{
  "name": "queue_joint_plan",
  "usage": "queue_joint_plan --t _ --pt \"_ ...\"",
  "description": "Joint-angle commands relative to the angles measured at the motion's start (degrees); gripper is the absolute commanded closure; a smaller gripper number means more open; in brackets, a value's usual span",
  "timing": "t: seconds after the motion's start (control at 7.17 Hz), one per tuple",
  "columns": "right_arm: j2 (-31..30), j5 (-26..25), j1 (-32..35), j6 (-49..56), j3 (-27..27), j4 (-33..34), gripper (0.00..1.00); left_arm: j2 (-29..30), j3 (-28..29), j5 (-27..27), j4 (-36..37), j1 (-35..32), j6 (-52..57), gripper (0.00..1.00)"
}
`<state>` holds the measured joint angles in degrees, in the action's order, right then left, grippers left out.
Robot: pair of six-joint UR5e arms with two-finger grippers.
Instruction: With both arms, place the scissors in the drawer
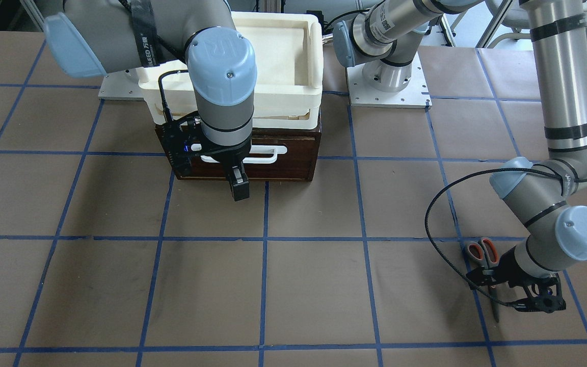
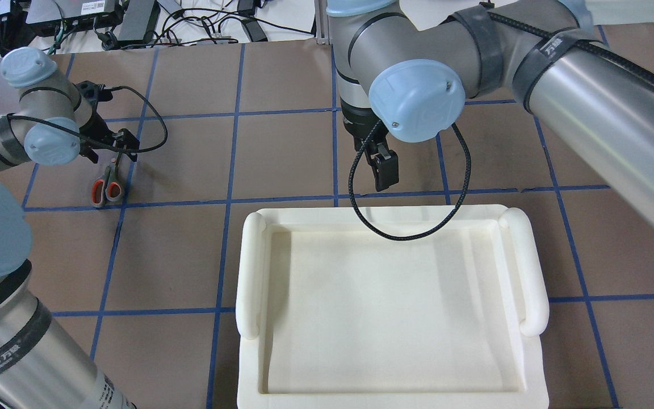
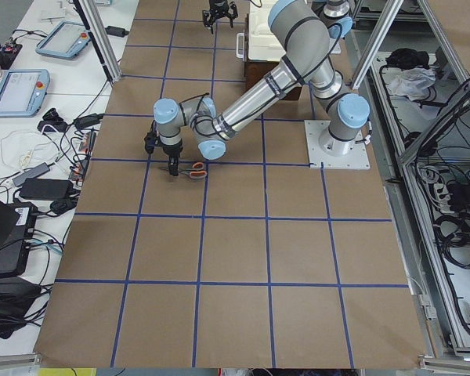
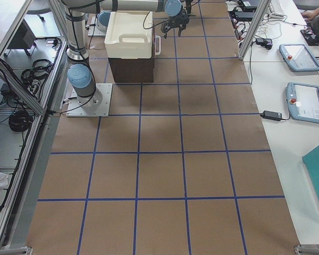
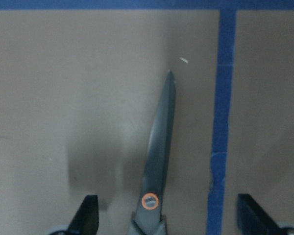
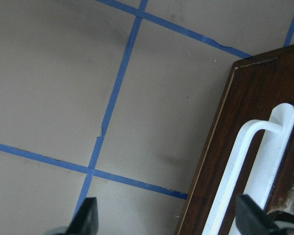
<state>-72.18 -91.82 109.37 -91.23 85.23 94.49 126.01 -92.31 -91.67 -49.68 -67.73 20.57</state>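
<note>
The scissors (image 1: 482,251) lie flat on the brown table, orange-lined handles toward the robot, dark blades (image 5: 159,156) pointing away. My left gripper (image 5: 169,218) is open, with one finger on each side of the scissors near the pivot; in the overhead view it (image 2: 120,149) sits just beyond the handles (image 2: 107,190). The drawer (image 1: 293,163) is dark brown, has a white bar handle (image 1: 268,153) and is closed. My right gripper (image 1: 239,188) hangs open in front of the drawer face, with the handle (image 6: 252,161) beside its right finger and nothing between the fingers.
A white foam tray (image 2: 250,272) sits on top of the drawer cabinet. A black cable (image 1: 438,204) loops off the left wrist over the table. Both arm base plates (image 1: 388,94) stand behind the cabinet. Blue tape lines grid the table.
</note>
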Motion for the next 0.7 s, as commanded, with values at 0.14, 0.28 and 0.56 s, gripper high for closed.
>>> queue_joint_plan --t 0.14,0.28,0.56 --pt "2.04 2.07 0.23 -2.45 0.02 -1.94 0.00 -1.11 -2.53 1.15 0.11 1.28 0.78 0.01" --pt "2.91 2.25 0.23 -4.90 0.02 -2.20 0.00 -1.20 -2.44 1.15 0.11 1.54 1.91 0.01" --pt "3.27 4.10 0.23 -4.92 0.11 -2.99 0.00 -1.47 -2.70 0.97 0.11 2.25 2.71 0.18"
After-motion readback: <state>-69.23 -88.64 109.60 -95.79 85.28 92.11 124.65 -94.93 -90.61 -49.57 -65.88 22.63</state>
